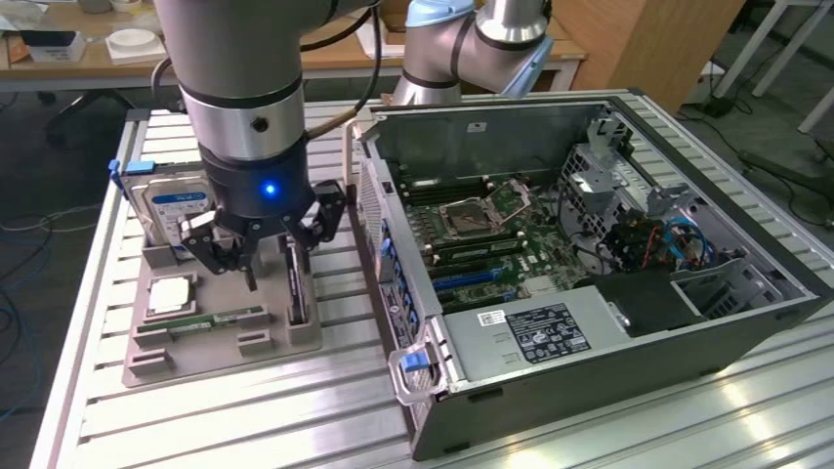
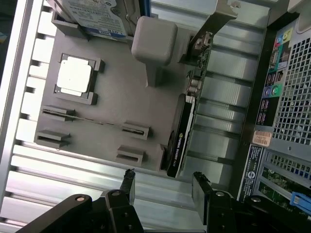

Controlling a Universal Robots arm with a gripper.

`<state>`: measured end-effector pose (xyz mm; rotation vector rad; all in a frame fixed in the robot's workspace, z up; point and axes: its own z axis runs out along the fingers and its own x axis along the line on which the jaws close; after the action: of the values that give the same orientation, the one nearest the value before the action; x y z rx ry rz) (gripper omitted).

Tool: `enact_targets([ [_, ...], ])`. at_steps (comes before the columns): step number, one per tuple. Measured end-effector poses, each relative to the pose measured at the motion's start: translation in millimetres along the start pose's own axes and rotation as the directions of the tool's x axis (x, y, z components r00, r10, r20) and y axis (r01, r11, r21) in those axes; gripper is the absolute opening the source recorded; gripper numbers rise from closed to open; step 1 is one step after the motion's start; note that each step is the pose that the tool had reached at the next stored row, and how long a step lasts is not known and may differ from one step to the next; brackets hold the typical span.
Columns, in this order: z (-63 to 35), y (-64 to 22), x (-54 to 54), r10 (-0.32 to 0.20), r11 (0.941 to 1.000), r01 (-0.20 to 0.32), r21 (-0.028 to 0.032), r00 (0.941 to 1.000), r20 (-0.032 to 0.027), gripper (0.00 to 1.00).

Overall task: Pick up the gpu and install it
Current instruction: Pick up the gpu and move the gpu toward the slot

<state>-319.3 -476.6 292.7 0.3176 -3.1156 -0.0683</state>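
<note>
Your gripper is spread wide open with nothing in it, hanging low over the grey parts tray on the side closest to the open PC case. The gpu is standing on edge in the tray slot along that side, with its metal bracket at the end toward the hard drive. In the wrist view the card's dark end lines up between the two fingers. They look clear of it, but I can't be sure from this angle.

One gpu, one hard drive, one processor
</note>
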Motion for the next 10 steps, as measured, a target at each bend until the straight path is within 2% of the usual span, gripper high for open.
enact_targets([
  [10,4.4,-5.7,1.1,-0.011,0.9999,0.011,-0.0002,0.9999,-0.0003,0.59],
])
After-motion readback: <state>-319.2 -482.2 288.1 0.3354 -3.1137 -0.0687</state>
